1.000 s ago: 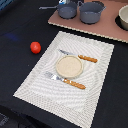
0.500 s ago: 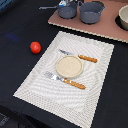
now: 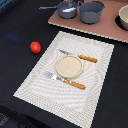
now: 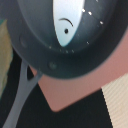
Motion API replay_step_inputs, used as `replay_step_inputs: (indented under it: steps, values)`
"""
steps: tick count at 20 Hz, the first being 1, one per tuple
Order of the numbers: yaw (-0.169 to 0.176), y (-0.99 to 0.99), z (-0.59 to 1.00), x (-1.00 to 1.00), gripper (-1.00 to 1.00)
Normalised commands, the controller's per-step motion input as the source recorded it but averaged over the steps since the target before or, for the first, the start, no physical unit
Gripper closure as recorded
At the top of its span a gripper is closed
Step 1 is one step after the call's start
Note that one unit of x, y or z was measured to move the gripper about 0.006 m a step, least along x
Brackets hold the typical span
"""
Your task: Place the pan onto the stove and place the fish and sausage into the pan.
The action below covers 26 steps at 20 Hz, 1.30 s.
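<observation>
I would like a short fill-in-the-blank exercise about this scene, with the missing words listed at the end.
1. The white fish lies inside the ____.
2. The red sausage rests on the black table, beside the woven ____.
3. The pan sits on the brown stove next to a larger grey ____.
4. On the placemat, a knife and a fork lie on either side of a round ____.

Missing words: pan; placemat; pot; plate

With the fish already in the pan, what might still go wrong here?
The sausage sits far off on the dark table, well away from the pan, so a long carry could drop it. It looks round and glossy and may roll or slip. The pan sits near the stove edge; a bump might shift it.
</observation>
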Motion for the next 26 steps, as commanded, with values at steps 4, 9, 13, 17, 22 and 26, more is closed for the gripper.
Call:
replay_step_inputs:
  steps: [4,9,13,17,22,26]
  values:
    - [-0.113,-0.67,0.64,0.0,-1.0]
    - [-0.06,-0.79,0.39,0.0,-1.0]
    - [-0.091,-0.72,0.15,0.0,-1.0]
    - [-0.104,-0.7,0.0,0.0,-1.0]
    - [-0.148,-0.58,-0.11,0.0,-1.0]
    - [-0.186,-0.49,-0.23,-0.02,-1.0]
